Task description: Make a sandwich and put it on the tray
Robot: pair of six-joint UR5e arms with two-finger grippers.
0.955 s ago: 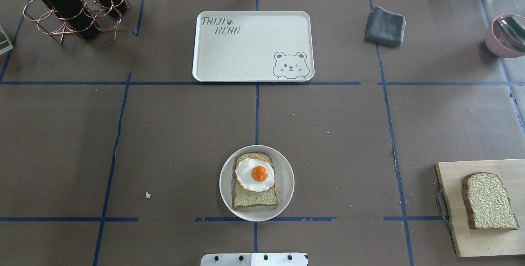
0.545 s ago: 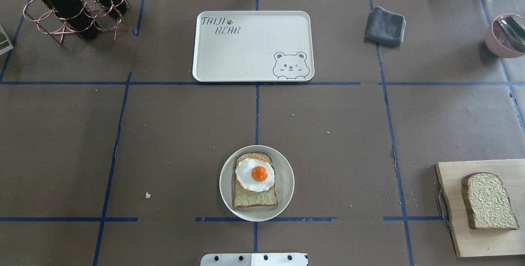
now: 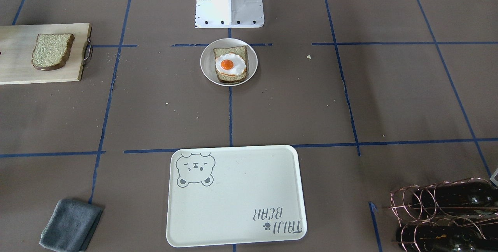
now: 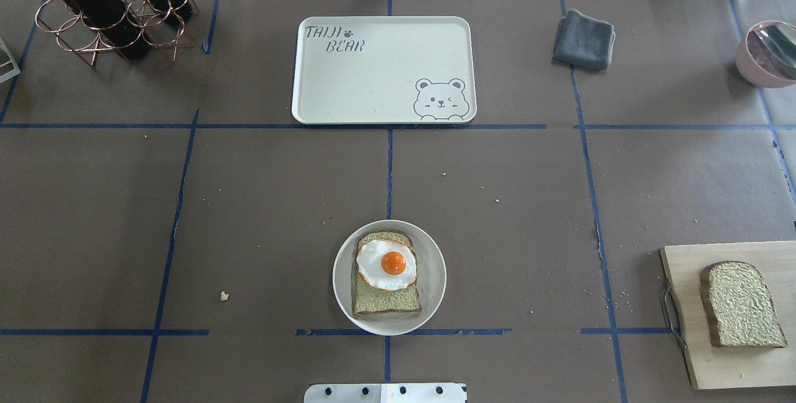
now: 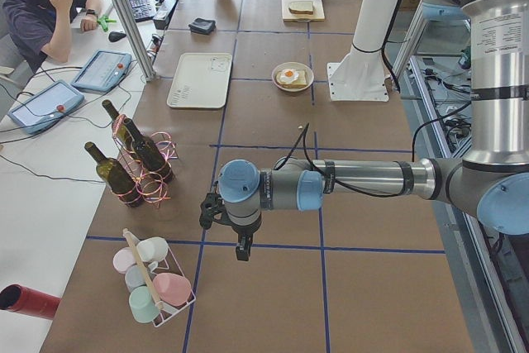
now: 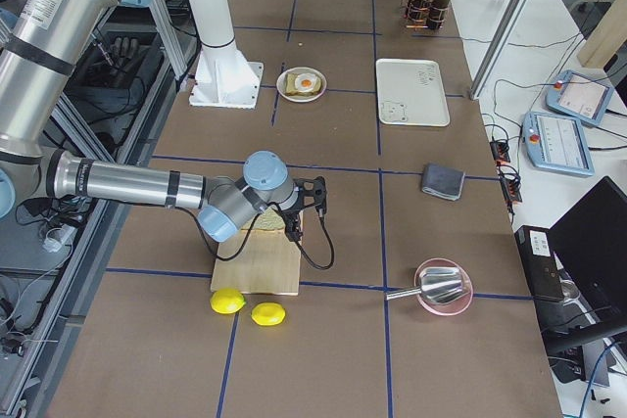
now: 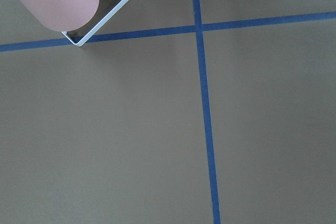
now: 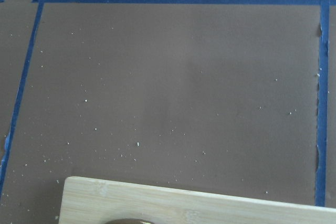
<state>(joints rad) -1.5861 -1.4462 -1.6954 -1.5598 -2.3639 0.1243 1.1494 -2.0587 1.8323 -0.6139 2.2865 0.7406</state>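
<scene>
One bread slice (image 4: 385,300) lies on a small round white plate (image 4: 435,278) at the table's near middle, with the fried egg (image 4: 386,264) on top. It also shows in the front view (image 3: 230,64). The second bread slice (image 4: 740,303) lies on the wooden cutting board (image 4: 727,365) at the near right. The cream tray (image 4: 384,70) with the bear drawing sits bare at the far middle. My left gripper (image 5: 242,252) hangs over the table's left end. My right gripper (image 6: 295,232) hangs at the cutting board's edge. Both are open.
A copper rack with wine bottles (image 4: 106,5) stands at the far left. A grey cloth (image 4: 583,39) and a pink bowl with a spoon (image 4: 768,55) are at the far right. Two lemons (image 6: 245,305) lie beyond the board. A mug rack (image 5: 153,287) stands beside my left gripper.
</scene>
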